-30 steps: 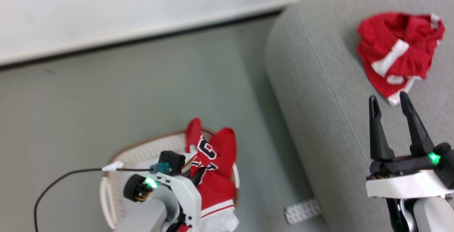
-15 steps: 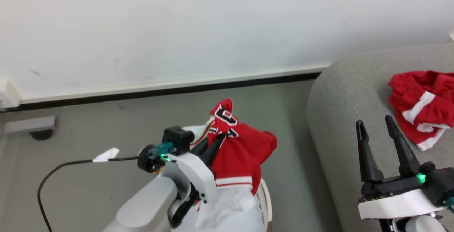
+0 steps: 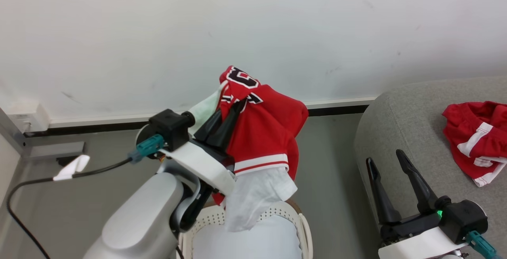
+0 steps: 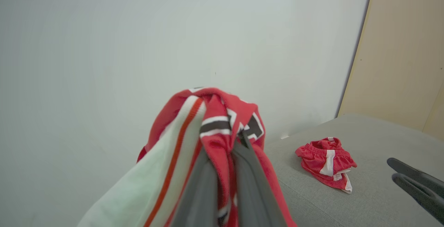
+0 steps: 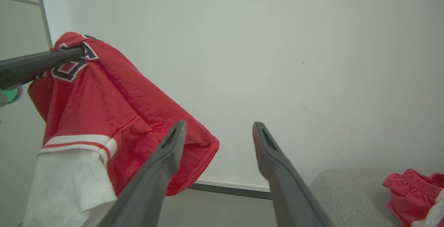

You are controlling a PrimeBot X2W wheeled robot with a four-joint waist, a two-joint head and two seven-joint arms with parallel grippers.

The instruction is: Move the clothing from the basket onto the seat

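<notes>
fabric, soft and light: red jersey with white-edged lettering (image 3: 265,128) hangs limp, pinched in the clamped left claw (image 3: 239,105), left of the grey fabric sofa (image 3: 396,132). right claw (image 3: 385,156) gapes empty beside the sofa; red-and-white shorts (image 3: 471,140) lie on it. best gripped by bunched folds.

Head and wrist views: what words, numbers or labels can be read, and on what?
Jersey: black, white-edged lettering, crumpled over a fold; no whole word reads.
Shorts on the sofa: no text seen.
Cable tag: no print seen.
</notes>
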